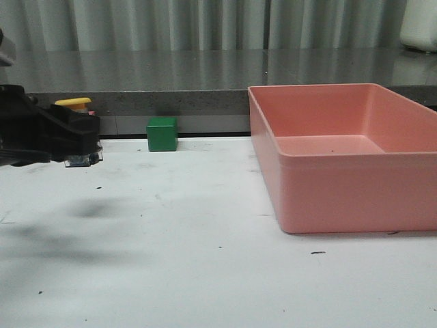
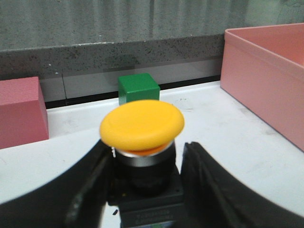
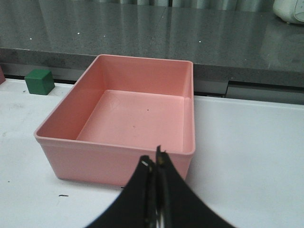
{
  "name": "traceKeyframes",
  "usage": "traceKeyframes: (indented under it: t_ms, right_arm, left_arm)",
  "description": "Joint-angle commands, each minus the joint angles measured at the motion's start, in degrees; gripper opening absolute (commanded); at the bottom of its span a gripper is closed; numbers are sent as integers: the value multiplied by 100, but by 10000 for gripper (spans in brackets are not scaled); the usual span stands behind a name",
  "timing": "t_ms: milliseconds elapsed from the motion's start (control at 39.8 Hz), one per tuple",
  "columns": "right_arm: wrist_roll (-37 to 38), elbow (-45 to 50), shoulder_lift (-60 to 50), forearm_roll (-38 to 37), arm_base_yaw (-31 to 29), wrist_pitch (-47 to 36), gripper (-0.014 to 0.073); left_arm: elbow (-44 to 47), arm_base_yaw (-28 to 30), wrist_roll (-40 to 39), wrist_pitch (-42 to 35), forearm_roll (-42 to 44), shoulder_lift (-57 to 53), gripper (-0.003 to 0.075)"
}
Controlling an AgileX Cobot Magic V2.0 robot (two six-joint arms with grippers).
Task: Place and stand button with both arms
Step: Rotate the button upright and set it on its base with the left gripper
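Lab bench, white table (image 1: pixel 171 260), pink bin (image 1: pixel 341 184), curtain (image 1: pixel 171 24)

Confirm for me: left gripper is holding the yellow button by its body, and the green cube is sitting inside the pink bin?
Not quite. The left gripper does hold the button by its black body, but the green cube sits on the table, left of the pink bin and outside it, as the front view shows.

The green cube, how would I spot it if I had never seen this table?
Start at the big pink bin on the right of the white table, then look left along the table's far edge, under the grey counter. The green cube sits there alone, between the bin and the left gripper holding the yellow-capped button. It is the only green, plain-sided block.
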Motion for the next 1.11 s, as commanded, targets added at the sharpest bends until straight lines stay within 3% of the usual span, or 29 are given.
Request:
traceKeyframes:
  t_ms: [0,126,478,629,830,1081]
  right_arm:
    - [-52,-147,58,-106,-32,-459,-69]
    - [-52,-147,58,-106,-32,-459,-69]
    - [-52,-147,58,-106,-32,-459,-69]
    - [-52,-147,58,-106,-32,-459,-69]
    - [-52,-147,58,-106,-32,-459,-69]
    - [-52,-147,58,-106,-32,-459,-69]
  left_arm:
    - [-77,-26,1,-989,-128,141,169]
    - [-92,-26,12,-1643,-136,684,169]
    - [-106,-26,12,-1643,-136,892,185]
    - [-106,-26,12,-1643,-136,849,294]
    - [-106,-26,229,-1643,-216,697,514]
    - [-87,-39,432,-1634,-239,564,539]
